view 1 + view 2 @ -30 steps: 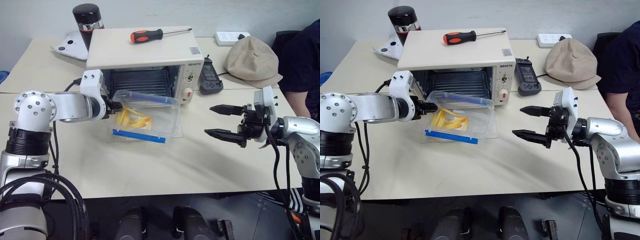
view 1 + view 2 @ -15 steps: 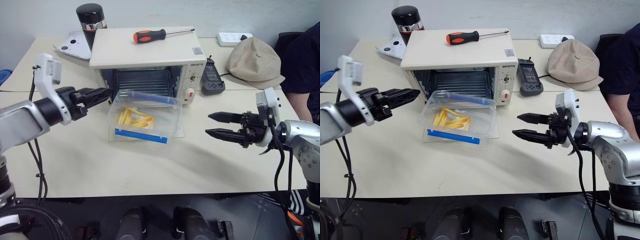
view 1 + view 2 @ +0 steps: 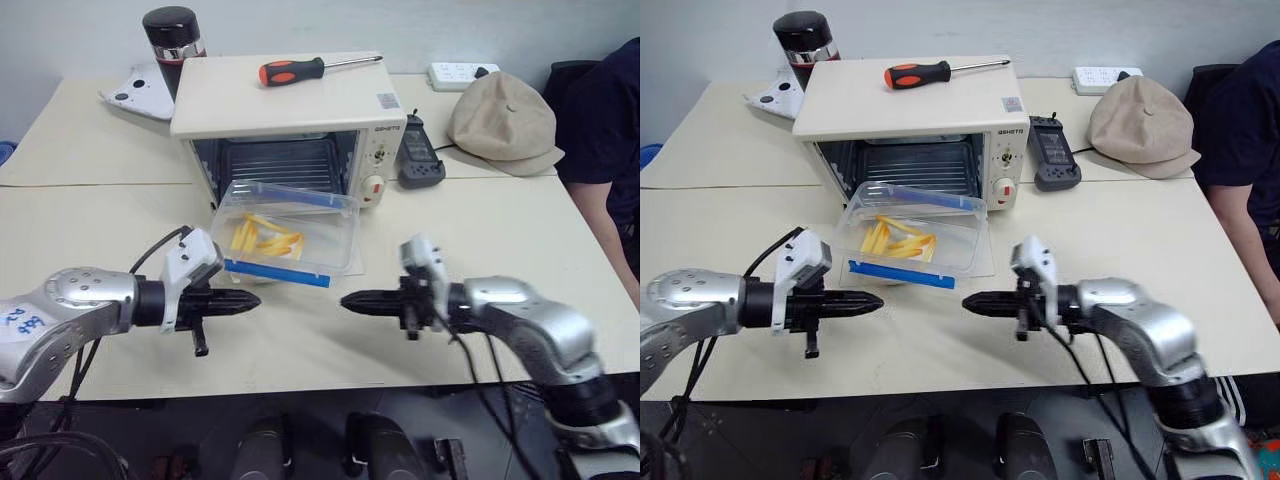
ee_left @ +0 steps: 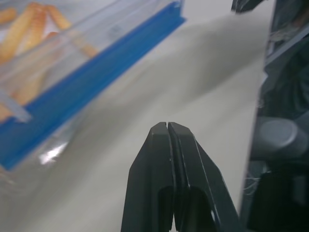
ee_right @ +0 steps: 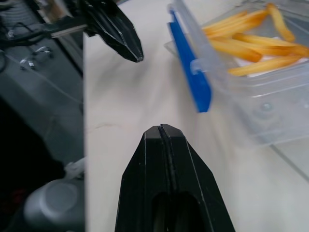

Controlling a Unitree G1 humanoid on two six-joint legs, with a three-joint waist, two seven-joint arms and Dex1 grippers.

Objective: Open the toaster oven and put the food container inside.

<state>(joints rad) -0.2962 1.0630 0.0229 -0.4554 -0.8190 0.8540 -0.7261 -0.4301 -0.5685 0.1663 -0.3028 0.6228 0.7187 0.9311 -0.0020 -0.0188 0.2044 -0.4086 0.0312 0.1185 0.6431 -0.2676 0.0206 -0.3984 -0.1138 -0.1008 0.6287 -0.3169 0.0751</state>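
Both the left hand (image 3: 250,298) and right hand (image 3: 350,299) are closed and empty, tips facing each other over the surface (image 3: 300,350); the food container (image 3: 287,233) sits on the toaster oven's (image 3: 290,120) lowered door

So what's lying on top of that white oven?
An orange-and-black screwdriver lies on the toaster oven top. Behind the oven's left corner stands a dark flask, its base hidden by the oven.
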